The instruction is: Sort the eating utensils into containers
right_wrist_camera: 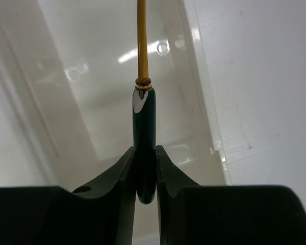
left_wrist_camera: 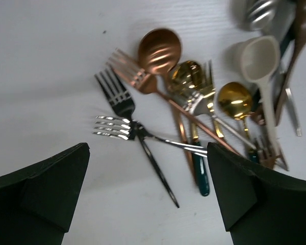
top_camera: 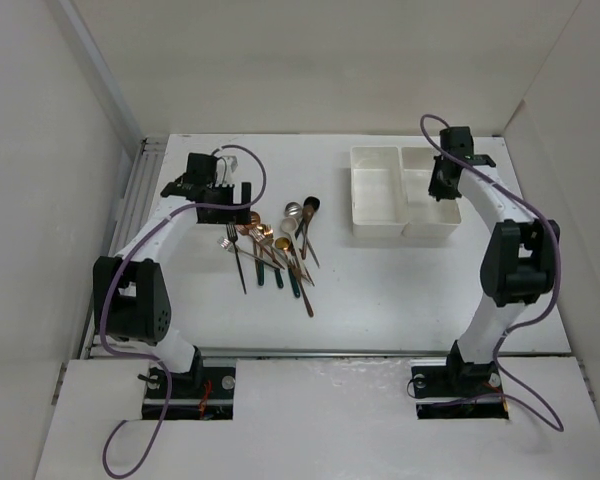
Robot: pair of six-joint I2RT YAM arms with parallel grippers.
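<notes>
Right wrist: utensil (right_wrist_camera: 144, 122) w/ teal handle; gold stem

A white bench (top_camera: 380, 290) fills the middle of the top view, boxed in by plain white walls (top_camera: 310, 60) at the back and on both sides. A grey metal rail (top_camera: 132, 200) runs along its left edge. A white panel (top_camera: 320, 420) lies across the near side.
</notes>
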